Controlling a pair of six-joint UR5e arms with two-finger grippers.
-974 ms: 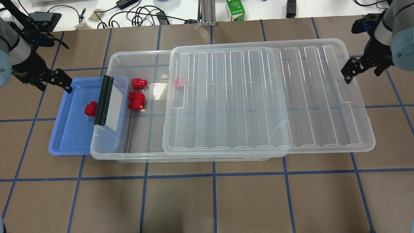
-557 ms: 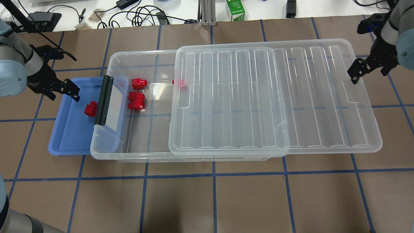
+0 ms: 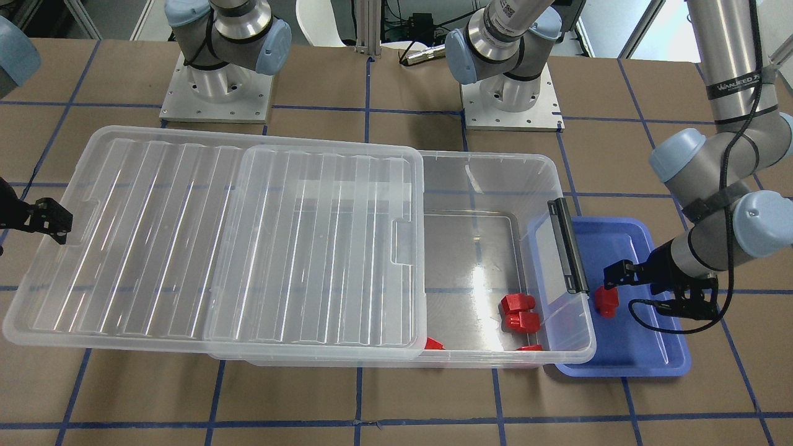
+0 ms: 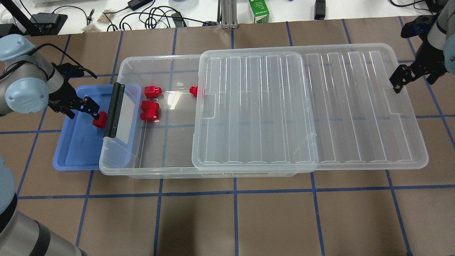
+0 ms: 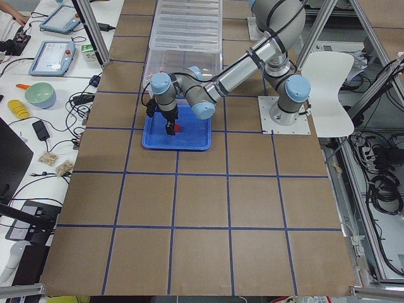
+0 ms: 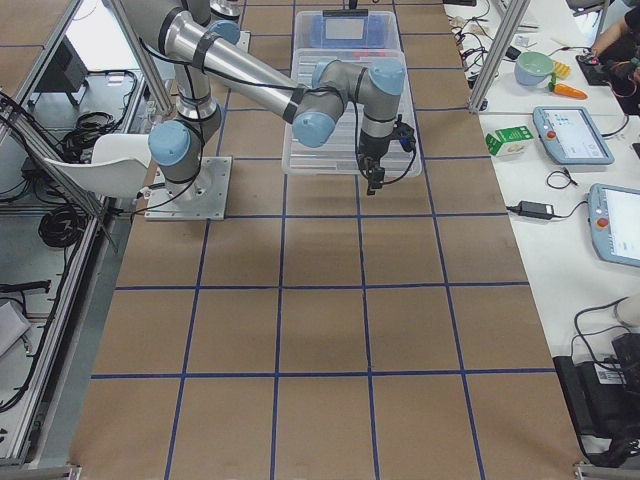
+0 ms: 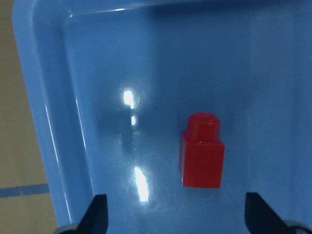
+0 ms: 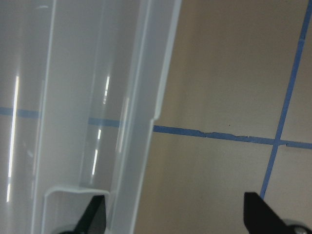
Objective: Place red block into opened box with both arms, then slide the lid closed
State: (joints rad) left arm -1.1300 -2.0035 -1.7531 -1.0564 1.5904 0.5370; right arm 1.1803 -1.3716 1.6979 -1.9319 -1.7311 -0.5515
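The task is at a late stage. In the overhead view the lid (image 4: 309,106) sits slid to the right, covering the right part of the box (image 4: 149,172) and overhanging its right end, so the left part is open. Several red blocks (image 4: 150,110) already lie inside, near the black bar (image 4: 114,110).

1 more block (image 4: 100,119) lies loose in the blue tray (image 4: 71,149), which is tucked under the box's left end. The left gripper (image 7: 178,219) hovers over it with fingers spread wide, the block between them but untouched. The right gripper (image 8: 178,219) hangs at the lid's right short edge, also spread and clamped on nothing.

Left to do, as I judge it: grasp the block, carry it over the bar, drop it in, then push the lid left until shut.

The bench (image 4: 234,220) is brown with a grid of blue tape. Beyond its far edge a white table holds cables, adapters and a green carton (image 4: 258,11). The side views show aluminium framing, a white chair and tablets.
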